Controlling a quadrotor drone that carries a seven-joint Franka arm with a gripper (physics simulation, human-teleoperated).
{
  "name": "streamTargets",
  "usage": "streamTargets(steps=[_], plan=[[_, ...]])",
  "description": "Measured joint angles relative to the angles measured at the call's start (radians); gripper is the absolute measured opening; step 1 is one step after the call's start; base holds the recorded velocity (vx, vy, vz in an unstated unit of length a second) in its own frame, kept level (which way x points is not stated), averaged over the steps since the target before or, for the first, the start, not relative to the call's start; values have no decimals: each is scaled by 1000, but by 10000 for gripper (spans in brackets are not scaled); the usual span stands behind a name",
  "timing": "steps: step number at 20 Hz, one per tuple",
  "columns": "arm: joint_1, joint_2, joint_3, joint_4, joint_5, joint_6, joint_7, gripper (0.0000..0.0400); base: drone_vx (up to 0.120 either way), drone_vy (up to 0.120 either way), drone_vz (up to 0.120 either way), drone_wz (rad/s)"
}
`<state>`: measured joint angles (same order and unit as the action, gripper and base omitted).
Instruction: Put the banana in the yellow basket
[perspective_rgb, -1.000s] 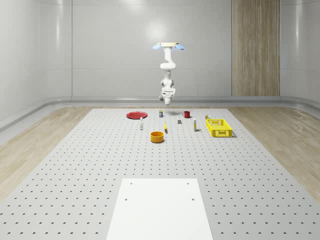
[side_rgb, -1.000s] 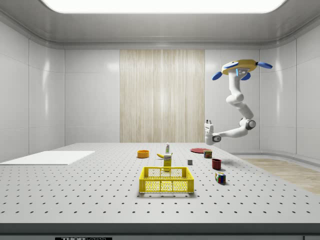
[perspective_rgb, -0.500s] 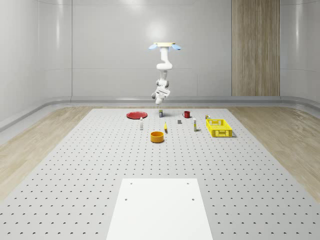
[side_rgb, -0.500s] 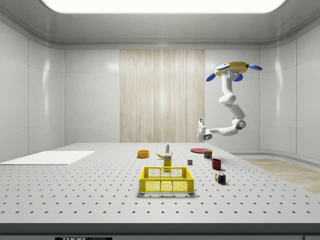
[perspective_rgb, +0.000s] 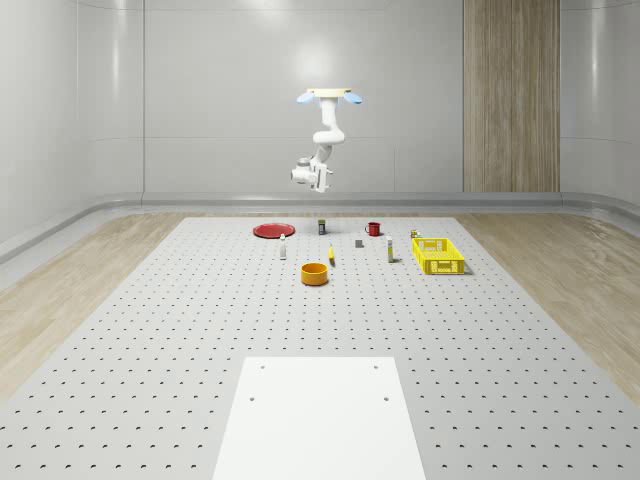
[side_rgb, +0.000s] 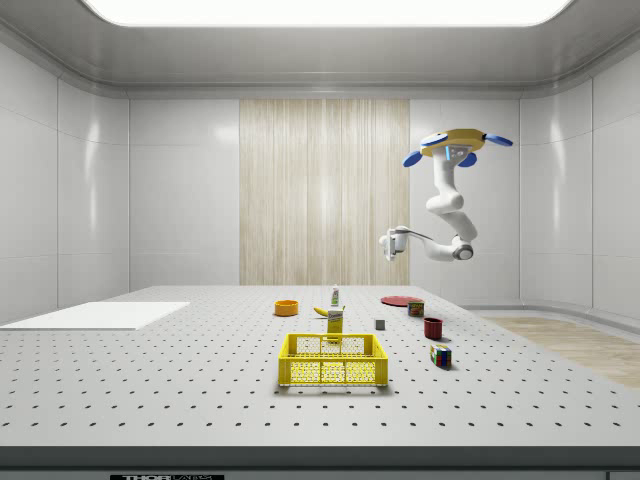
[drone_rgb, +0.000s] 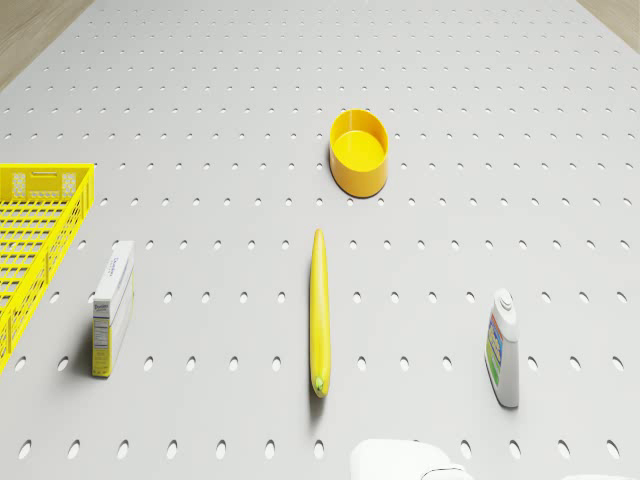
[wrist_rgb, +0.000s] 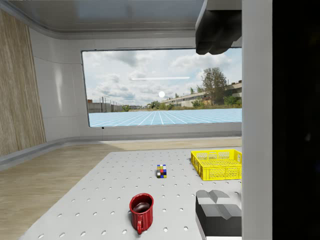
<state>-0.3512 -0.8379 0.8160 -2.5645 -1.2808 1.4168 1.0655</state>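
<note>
Over the last second the drone (side_rgb: 456, 141) had drifted along the far edge of the perforated grey desk (perspective_rgb: 200, 330), hovering high, while its white arm swung the gripper (side_rgb: 390, 243) up from a downward hang to a sideways reach. Whether the gripper was released or clenched, I could not tell. The long yellow banana (drone_rgb: 318, 311) lay flat on the desk well below the gripper, untouched. The yellow wire basket (side_rgb: 333, 359) sat apart. The approach looked barely begun.
</note>
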Motion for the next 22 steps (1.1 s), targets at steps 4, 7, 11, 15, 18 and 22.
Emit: streamTargets(steps=[4,7,11,15,18,22], plan=[[-209,-55,187,-200,-373,-74,178,400,120,-50,-50,0],[-363,-93,280,-274,-540,-145,288,400,120,0,-80,0],[-511,-138,356,-315,-650,-212,386,400,110,0,-120,0],[-597,-174,398,-327,-691,-244,443,400,0,0,-120,0],[-636,-196,417,-331,-701,-251,469,400,67,0,-120,0],[-667,-222,434,-332,-701,-248,492,400,120,0,-120,0]])
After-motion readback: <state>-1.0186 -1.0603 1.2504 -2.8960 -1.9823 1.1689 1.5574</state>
